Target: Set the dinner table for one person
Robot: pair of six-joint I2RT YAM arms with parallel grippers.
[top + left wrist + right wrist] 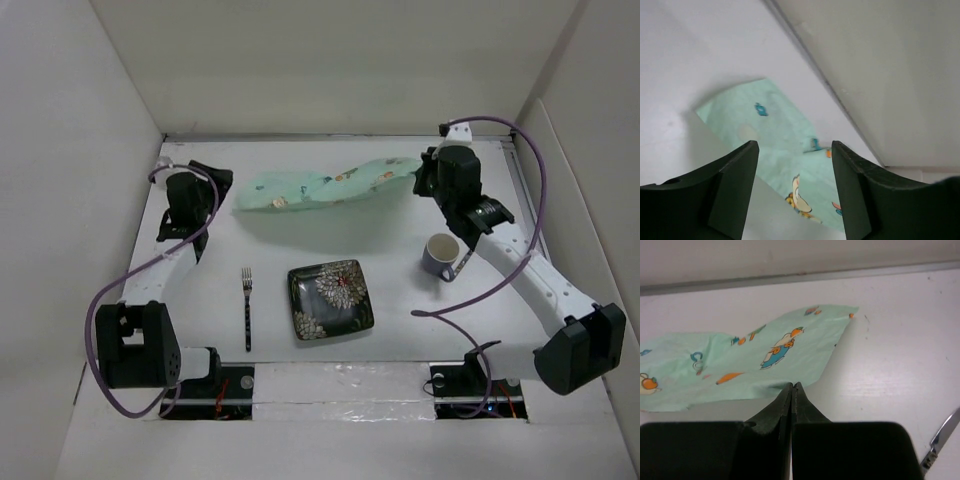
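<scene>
1. The left hand (203, 183) is hanging open wide at the far left of the table (400, 320). It is holding nothing. In its own view it is looking down on the left end of the mat (765, 130).
2. The fork (247, 305) is lying near the front, just left of the plate (331, 299). That looks like a good spot for it.
3. The plate is sitting on the bare table, not on the mat. So I think this part is not done yet.
4. The mat is stretching along the far side, apart from the plate. It is looking crumpled, and a shadow is showing under it, so part of it seems to be off the table.
5. The cup (439, 254) is standing right of the plate. A shiny thing (462, 265) is lying just beside it. I cannot tell if it is a knife or a spoon.
6. The right hand (792, 386) is pinching shut on the near right edge of the mat.
7. The white table is lying under all of this.
8. I think the job is only starting. The mat needs to go flat near the front, then the plate on it, with the fork, cup and shiny thing around it.
9. No words or brand names are showing. The mat is showing cartoon animals and other small pictures, and the plate only flowers.
</scene>
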